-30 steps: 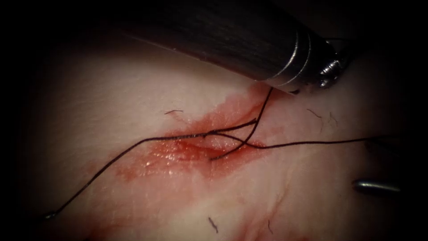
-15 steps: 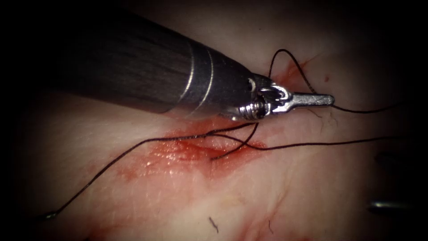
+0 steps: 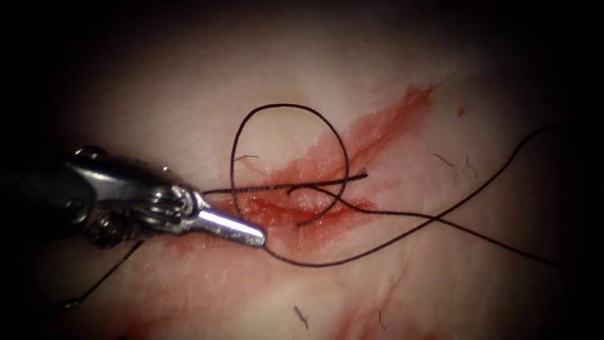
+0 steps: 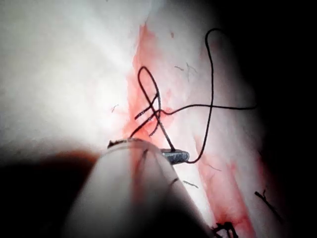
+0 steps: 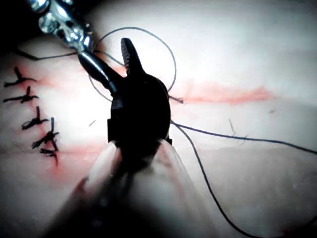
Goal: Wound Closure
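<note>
My left tool (image 3: pixel 251 235) comes in from the left, its jaws shut on the dark thread (image 3: pixel 327 263) just left of and below the cut (image 3: pixel 283 208). From the tip the thread sags below the cut and climbs to the far right. A round loop of thread (image 3: pixel 289 106) lies over the cut, and a short tail (image 3: pixel 360 175) pokes out to the right. In the left wrist view the shut jaws (image 4: pixel 176 156) pinch the thread. In the right wrist view my right tool (image 5: pixel 106 54) stands open with nothing between its jaws, the left tool (image 5: pixel 64 25) beyond it.
Red fluid (image 3: pixel 377 129) stains the tissue (image 3: pixel 157 113) along the cut. A row of finished stitches (image 5: pixel 37 124) lies off to one side. Another strand trails to the lower left (image 3: pixel 94 286). Short cut ends of thread (image 3: pixel 301 316) lie on the tissue.
The left tool swept from the upper right across the cut to the left, dragging thread with it. A loop now lies over the cut. The right tool's tip slid out past the right edge.
</note>
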Robot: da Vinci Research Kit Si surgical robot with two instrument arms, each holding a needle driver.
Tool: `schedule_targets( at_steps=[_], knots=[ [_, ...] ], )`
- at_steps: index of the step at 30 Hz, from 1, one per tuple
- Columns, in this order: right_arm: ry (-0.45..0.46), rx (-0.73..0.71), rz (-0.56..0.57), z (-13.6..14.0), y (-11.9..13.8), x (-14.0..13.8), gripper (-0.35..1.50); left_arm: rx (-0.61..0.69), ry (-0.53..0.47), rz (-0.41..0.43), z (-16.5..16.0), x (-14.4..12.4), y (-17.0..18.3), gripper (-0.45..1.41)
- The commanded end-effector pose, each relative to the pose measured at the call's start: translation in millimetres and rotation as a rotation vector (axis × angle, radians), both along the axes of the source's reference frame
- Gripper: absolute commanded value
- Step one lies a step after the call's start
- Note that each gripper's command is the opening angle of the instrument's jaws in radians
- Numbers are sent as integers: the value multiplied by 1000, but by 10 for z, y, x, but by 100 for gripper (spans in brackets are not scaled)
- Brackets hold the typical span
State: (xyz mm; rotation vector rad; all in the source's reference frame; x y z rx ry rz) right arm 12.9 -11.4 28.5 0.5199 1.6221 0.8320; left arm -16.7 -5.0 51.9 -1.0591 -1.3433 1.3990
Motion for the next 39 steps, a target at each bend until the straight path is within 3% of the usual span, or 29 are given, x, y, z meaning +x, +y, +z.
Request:
schedule_targets(
  at_steps=[1, 3, 6, 8, 10, 16, 22, 23, 24, 26, 30, 31, 34, 38, 39],
  knots=[
    [-8, 11, 19, 2, 13, 8, 29, -18, -8, 22, 2, 2, 0, -45],
    [-23, 3, 36, 8, 19, 7, 36, -29, -2, 65, -7, 17, -1, -45],
    [-32, -13, 42, 21, 22, 5, 29, -68, 9, 139, -20, 36, 0, -45],
    [-40, -18, 51, 30, 24, 8, 7, -95, 24, 171, -26, 44, 1, -45],
    [-67, -33, 68, 43, 25, 17, -1, -144, 24, 195, -29, 47, 6, -45],
    [-139, -76, 46, 85, 3, 41, 14, -273, 18, 151, -47, 33, 32, -45],
    [-276, -96, 0, 118, -5, 44, -6, -309, 17, 96, -91, 36, 57, -45],
    [-293, -97, 12, 122, -7, 44, 14, -323, 20, 82, -95, 36, 61, -45],
    [-304, -100, 20, 126, -10, 45, 64, -325, 24, 68, -97, 35, 64, -45],
    [-310, -104, 23, 131, -19, 45, 86, -338, 32, 34, -98, 32, 70, -45],
    [-333, -53, -82, 129, -50, 47, 91, -349, 86, -34, -88, 22, 74, -45],
    [-353, -50, -130, 128, -58, 50, 84, -353, 102, -48, -83, 19, 74, -45],
    [-383, -46, -200, 125, -73, 65, 31, -365, 132, -82, -71, 14, 73, -45],
    [-386, -53, -194, 126, -79, 88, 31, -360, 171, -141, -58, 13, 72, -45],
    [-388, -53, -190, 128, -79, 93, 22, -354, 171, -149, -56, 13, 72, -45]
  ],
)
